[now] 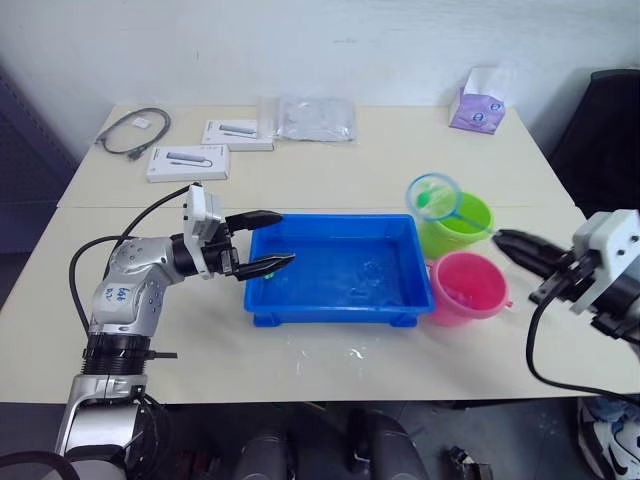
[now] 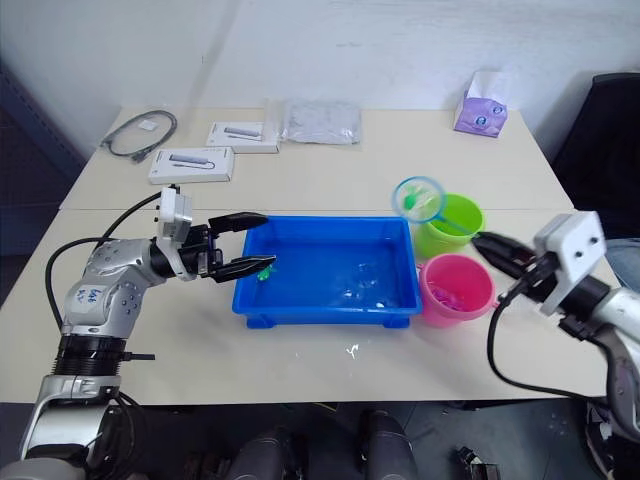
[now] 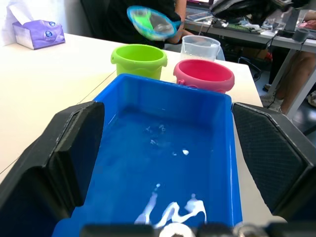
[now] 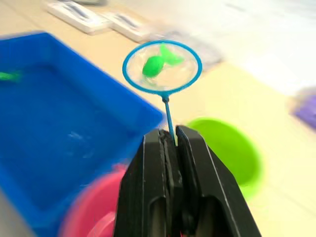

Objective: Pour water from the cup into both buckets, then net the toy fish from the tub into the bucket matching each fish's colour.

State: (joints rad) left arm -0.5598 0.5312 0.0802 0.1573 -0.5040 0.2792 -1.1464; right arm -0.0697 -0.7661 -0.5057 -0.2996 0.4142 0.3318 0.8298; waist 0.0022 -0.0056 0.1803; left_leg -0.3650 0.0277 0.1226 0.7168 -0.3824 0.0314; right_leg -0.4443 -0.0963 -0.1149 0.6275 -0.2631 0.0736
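The blue tub holds water in the middle of the table. My left gripper is open over the tub's left end, one finger above the rim and one just inside. A small green fish floats by its lower finger. My right gripper is shut on the thin handle of the net. The net's blue ring hangs over the far-left rim of the green bucket with a green fish in its mesh. The pink bucket stands just in front of the green one. The clear cup stands just right of the pink bucket.
At the back of the table lie two white boxes, a grey cable, a plastic bag and a purple tissue box. Spilled water glistens in front of the tub. A person sits beyond the table's right end.
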